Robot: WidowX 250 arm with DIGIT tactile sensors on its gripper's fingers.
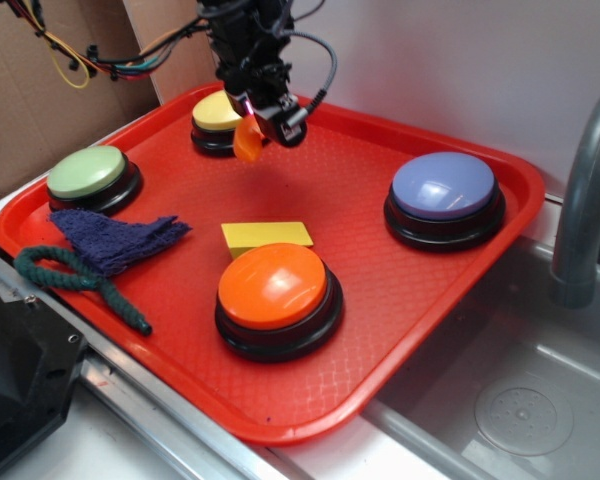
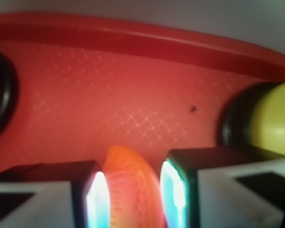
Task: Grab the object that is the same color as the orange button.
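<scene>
The orange button stands near the front of the red tray. The object, a small orange crescent segment, hangs above the tray at the back, just right of the yellow button. My gripper is shut on it, lifted clear of the tray floor. In the wrist view the ridged orange segment sits pinched between my two fingers, with the gripper over bare tray surface and the yellow button at the right.
A yellow rectangular block lies behind the orange button. A green button, a blue-purple button, a dark blue cloth and a green rope also sit on the tray. A sink and grey faucet are at the right.
</scene>
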